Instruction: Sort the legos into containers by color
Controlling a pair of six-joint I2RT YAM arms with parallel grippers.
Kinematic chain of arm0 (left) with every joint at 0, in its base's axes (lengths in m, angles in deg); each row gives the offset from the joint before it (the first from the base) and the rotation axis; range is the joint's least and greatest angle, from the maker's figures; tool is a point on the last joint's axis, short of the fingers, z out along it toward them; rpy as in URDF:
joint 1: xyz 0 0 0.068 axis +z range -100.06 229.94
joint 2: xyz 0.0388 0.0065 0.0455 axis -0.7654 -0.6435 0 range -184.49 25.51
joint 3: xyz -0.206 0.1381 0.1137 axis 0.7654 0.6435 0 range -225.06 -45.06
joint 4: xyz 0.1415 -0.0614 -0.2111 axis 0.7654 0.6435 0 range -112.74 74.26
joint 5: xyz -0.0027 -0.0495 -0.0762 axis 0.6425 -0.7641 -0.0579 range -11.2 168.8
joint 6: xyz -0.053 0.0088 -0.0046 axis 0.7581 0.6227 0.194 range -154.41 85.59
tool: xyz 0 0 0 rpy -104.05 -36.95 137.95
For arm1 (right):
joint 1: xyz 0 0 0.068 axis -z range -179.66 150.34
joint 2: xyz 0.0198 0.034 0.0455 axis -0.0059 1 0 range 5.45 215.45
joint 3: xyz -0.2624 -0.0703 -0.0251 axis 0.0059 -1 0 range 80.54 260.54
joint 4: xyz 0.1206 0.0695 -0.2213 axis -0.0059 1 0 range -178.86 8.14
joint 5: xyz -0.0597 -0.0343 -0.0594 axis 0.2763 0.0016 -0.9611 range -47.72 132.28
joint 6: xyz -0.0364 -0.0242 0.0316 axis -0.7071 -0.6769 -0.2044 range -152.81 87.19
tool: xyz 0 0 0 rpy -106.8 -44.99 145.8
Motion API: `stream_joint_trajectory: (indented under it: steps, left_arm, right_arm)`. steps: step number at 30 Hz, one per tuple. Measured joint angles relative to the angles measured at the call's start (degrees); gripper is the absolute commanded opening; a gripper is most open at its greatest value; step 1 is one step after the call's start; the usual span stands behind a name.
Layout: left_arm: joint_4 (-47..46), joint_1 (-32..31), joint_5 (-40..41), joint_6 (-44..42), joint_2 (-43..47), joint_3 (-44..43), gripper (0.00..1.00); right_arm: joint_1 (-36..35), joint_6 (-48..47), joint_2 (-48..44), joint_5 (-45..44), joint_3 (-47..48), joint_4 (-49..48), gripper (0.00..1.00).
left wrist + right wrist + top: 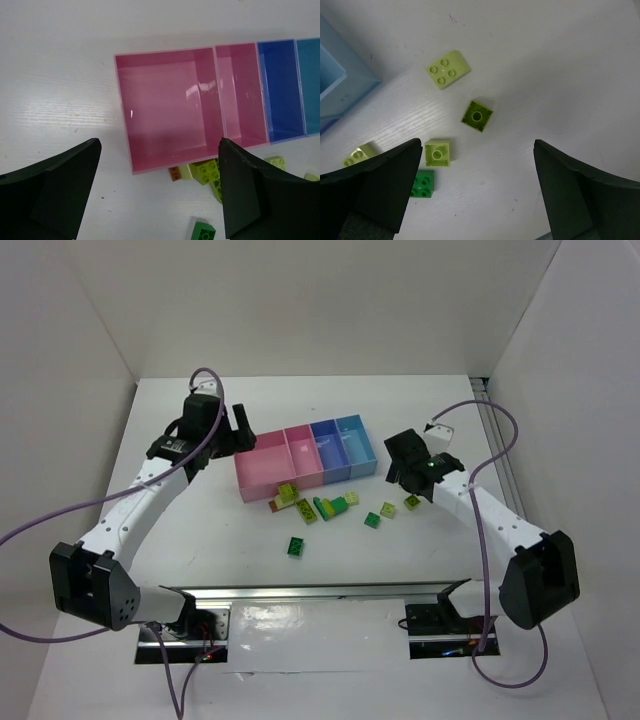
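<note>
The left gripper (159,155), black jaws spread wide and empty, hangs over the near wall of a low plastic tray of four joined compartments (165,100): large pink, narrow pink, periwinkle and light blue. The right gripper (478,150), also agape and holding nothing, hovers above tiny studded bricks (320,508). These dark green, lime and pale yellow pieces, plus an orange-brown brick (175,173), lie scattered on the white table (200,540) just in front of the tray.

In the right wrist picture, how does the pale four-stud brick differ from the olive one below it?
The pale brick is light yellow-green, the olive brick darker. The pale brick sits studs up; the olive brick lies flipped, hollow underside up. Both are square, on the table.
</note>
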Motion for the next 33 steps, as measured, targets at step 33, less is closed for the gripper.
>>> stream_joint_trajectory:
  steps: [33]
  left_arm:
    - [3.10, -1.33, -10.67, -3.02, -3.54, -0.02, 0.98]
  right_arm:
    - [11.37, -1.46, 4.02, 17.40, -13.57, -15.85, 0.79]
